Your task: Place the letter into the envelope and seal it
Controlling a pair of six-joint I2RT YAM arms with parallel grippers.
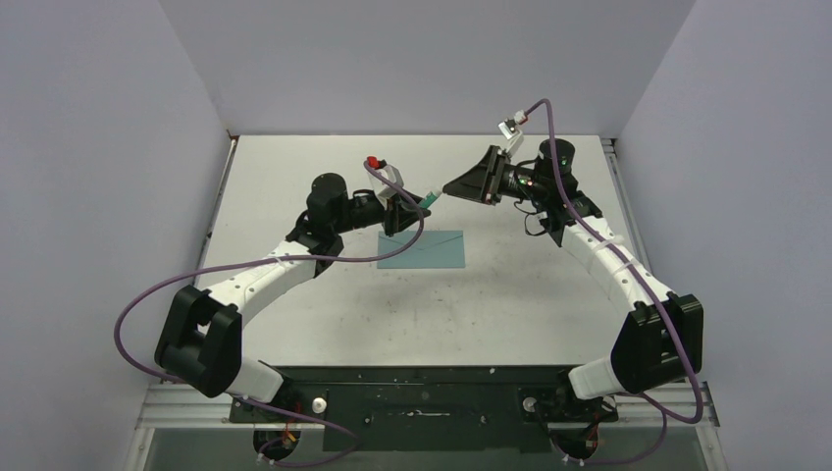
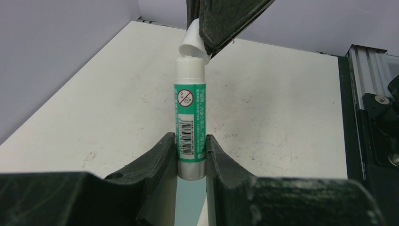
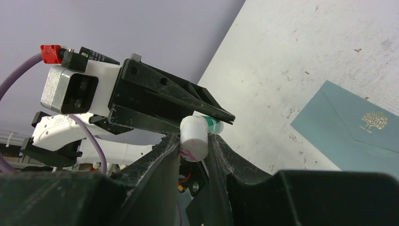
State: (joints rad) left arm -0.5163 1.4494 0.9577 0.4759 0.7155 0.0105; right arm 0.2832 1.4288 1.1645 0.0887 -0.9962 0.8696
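The teal envelope lies flat on the table, with a gold tree mark showing in the right wrist view. The letter is out of view. Above the envelope's far edge, my left gripper is shut on the lower end of a white-and-green glue tube. My right gripper is shut on the tube's white cap. The cap sits tilted at the tube's white top end, touching its rim. From above, the two grippers meet tip to tip, left gripper and right gripper.
Grey walls close in the table at the left, back and right. The table is scuffed white. A metal rail runs along its right edge. Purple cables loop off both arms.
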